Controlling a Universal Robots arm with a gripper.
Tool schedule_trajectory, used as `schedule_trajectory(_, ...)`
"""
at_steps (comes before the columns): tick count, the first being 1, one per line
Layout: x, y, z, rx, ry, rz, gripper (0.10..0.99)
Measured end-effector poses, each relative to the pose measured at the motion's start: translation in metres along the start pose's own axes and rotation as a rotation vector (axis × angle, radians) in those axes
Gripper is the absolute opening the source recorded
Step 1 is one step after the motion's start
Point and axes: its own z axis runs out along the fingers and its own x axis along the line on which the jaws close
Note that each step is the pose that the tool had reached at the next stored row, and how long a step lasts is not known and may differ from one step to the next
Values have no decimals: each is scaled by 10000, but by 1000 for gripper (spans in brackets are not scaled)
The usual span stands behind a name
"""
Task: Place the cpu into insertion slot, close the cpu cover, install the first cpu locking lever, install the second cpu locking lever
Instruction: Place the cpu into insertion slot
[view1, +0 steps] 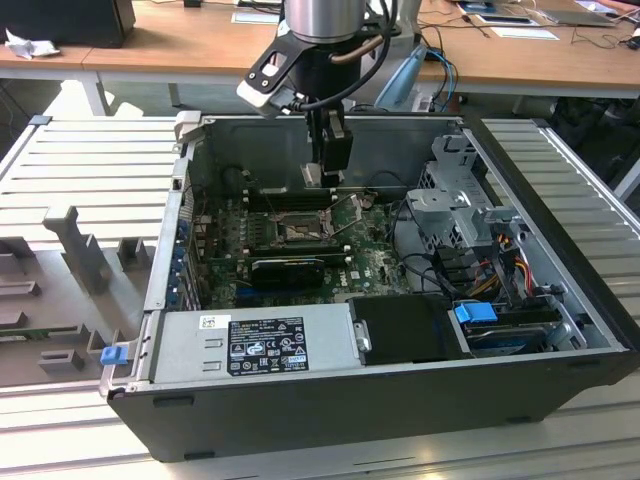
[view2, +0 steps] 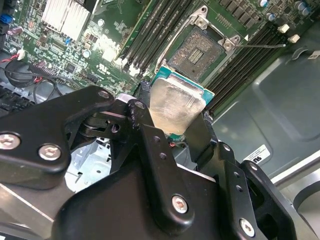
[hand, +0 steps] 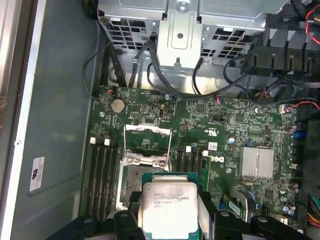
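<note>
Clearly the fingers (view2: 199, 137) pinch the cpu (view2: 177, 102) by opposite edges, above the uncovered insertion slot (view2: 197, 52).

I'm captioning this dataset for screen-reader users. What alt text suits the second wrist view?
The black gripper grips the cpu by two opposite sides, silvery top facing the camera, with the uncovered socket on the green motherboard just beyond it. Dark memory slots flank the socket.
</note>
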Motion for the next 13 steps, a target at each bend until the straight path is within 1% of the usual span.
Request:
schedule_trajectory(10,0,-2,26,-9,-43,472,529)
schedule_trajectory(13,-1,-4,41,-11,-45,528,529)
